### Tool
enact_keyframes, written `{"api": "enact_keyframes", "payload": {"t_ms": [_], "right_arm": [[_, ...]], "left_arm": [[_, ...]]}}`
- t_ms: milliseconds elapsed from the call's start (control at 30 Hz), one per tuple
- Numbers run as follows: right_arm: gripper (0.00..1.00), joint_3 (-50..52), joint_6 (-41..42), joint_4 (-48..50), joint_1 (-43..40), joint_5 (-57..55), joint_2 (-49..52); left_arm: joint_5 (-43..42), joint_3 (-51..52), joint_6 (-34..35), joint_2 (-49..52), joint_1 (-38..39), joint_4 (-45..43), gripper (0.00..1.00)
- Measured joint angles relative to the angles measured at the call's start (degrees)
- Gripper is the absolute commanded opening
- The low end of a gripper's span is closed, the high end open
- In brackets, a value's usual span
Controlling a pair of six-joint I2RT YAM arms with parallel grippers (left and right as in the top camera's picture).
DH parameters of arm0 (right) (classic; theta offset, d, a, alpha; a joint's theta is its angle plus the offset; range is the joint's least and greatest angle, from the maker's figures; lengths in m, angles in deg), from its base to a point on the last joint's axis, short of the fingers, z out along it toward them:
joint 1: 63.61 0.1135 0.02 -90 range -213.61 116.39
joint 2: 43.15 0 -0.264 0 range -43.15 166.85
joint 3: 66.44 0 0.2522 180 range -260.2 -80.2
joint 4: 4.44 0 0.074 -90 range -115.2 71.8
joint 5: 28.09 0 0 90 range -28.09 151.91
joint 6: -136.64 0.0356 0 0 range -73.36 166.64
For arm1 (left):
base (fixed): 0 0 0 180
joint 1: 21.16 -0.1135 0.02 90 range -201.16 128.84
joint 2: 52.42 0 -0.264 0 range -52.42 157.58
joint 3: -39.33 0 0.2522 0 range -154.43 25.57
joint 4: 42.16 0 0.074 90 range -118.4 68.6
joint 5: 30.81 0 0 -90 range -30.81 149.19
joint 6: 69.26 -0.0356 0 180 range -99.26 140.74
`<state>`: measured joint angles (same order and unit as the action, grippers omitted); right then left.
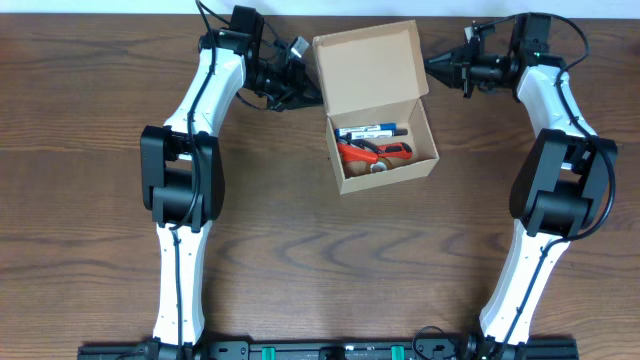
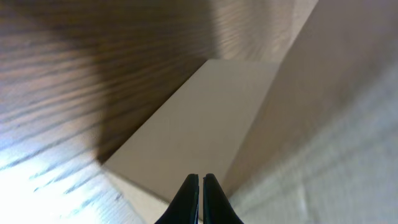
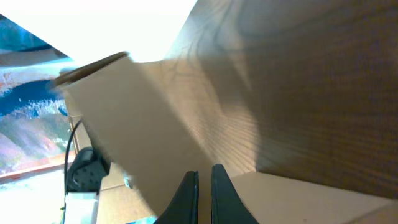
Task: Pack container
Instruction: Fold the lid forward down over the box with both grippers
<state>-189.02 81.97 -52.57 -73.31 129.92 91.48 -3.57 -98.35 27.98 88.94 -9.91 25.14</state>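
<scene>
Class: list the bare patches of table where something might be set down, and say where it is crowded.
Free: the wide table between left arm and right arm, in front of the container; strips outside each. Crowded: left gripper and right gripper flank its raised lid.

Robotics lab test station by the look of it, your left arm (image 1: 180, 180) and right arm (image 1: 555, 190) fixed to a black rail (image 1: 300, 351) along the edge of a dark wood-grain table (image 1: 80, 250), exposed cables (image 1: 204, 18) at the wrists.
</scene>
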Motion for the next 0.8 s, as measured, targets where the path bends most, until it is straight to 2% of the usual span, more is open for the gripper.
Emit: {"api": "enact_keyframes", "payload": {"t_ms": [200, 400, 600, 800], "right_arm": [[0.02, 0.0, -3.13, -4.66, 0.02, 0.15, 0.0], [0.02, 0.0, -5.18, -6.58, -0.09, 0.13, 0.0], [0.02, 0.0, -5.9, -7.78, -1.51, -0.61, -0.13], [0.02, 0.0, -6.97, -11.32, -4.66, -3.17, -3.37]], "left_arm": [[-4.76, -1.16, 0.0, 0.09, 0.02, -0.11, 0.06], [-7.43, -7.91, -0.2, 0.2, 0.07, 3.56, 0.06], [-8.09, -13.27, -4.31, 0.2, 0.39, 14.03, 0.06], [-8.63, -13.97, -11.32, 0.2, 3.56, 25.46, 0.06]]}}
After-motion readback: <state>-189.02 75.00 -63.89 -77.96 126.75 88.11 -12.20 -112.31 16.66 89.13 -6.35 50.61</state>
